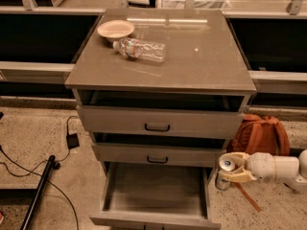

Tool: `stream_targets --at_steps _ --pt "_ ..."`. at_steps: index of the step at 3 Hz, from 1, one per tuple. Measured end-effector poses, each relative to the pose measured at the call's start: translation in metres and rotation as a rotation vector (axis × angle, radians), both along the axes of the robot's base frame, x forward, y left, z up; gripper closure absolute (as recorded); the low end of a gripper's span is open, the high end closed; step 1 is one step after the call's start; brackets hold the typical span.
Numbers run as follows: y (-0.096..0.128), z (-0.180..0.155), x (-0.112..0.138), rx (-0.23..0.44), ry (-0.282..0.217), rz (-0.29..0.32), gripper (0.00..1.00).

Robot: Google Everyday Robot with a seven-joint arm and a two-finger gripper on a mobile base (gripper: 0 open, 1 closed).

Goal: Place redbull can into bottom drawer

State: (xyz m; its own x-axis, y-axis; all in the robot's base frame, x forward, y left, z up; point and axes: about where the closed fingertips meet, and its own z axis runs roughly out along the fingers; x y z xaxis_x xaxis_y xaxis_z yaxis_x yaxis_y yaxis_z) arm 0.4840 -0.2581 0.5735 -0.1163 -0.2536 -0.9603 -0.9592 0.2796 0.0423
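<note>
The gripper (229, 169) is hanging low at the cabinet's right side, level with the pulled-out bottom drawer (153, 191). Its fingers (238, 156) are gripping the redbull can (226, 164) upright, presumably so it lands standing. The can is sitting between both fingers near their tips, silver top showing, just outside the drawer's right wall.

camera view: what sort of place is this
Likely a lab or office test space: a grey drawer cabinet on speckled floor, loose cables, an orange backpack. The gripper holds the redbull can right of the open bottom drawer.
</note>
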Motion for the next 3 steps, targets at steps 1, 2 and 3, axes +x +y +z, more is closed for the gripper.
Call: stream_targets --at_steps 1,2,3 --pt "0.0 0.0 0.0 0.0 0.0 0.0 1.0" --pt "0.005 -0.064 0.014 0.067 -0.081 -0.005 1.0" --pt "0.005 -0.117 0.021 0.106 -0.138 -0.01 1.0"
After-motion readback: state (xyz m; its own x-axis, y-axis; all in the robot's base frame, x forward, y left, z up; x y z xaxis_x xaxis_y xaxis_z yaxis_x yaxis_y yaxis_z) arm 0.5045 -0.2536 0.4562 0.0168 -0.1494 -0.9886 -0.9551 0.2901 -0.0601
